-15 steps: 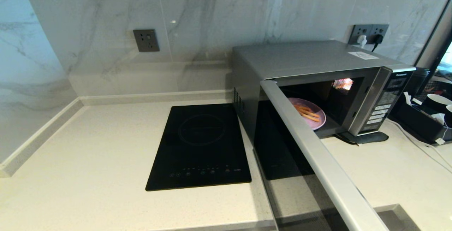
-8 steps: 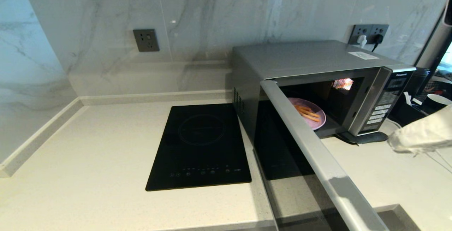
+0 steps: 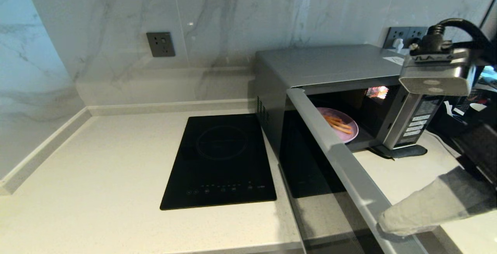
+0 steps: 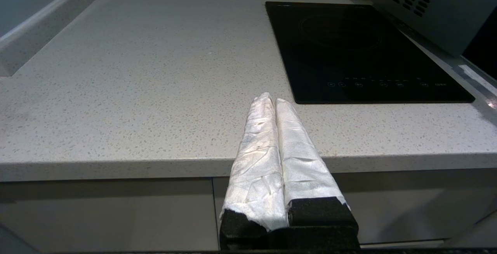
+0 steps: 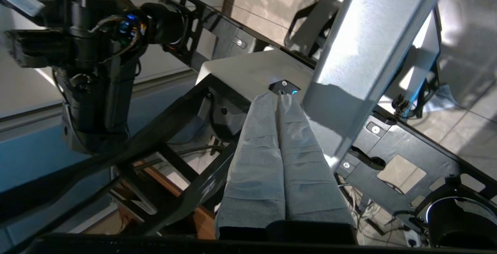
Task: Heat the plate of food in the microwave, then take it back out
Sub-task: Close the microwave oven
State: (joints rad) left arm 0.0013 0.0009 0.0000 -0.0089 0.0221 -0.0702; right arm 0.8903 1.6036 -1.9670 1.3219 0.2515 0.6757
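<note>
Saw the microwave [image 3: 334,65] on the pale counter [image 3: 97,176], with its door [image 3: 349,164] swung wide open toward the front. Saw the plate of food [image 3: 347,127] inside the microwave, on the floor of the box, near the open front. Spotted some orange fries [image 3: 339,124] on the purple plate. Could see only part of the plate past the top edge of the door. Saw the button panel [image 3: 421,120] on the right side of the microwave's front.

Found the right gripper [image 3: 384,223] out in front of the microwave, low down, right next to the far end of the open door. Saw its two wrapped fingers [image 5: 264,145] pressed together with nothing between them. Could not tell whether they touched the door. Saw the right arm [image 3: 435,73] up high, in front of the microwave's top right corner.

Found the left gripper [image 4: 271,100] well off to the left of the microwave, hanging by the front edge of the counter. Saw its white wrapped fingers [image 4: 256,137] closed up tight, holding nothing.

Saw a flat black hob [image 3: 221,160] set in the counter just left of the microwave. Spotted a grey wall socket [image 3: 160,44] on the marble wall, up and to the left of the microwave.
</note>
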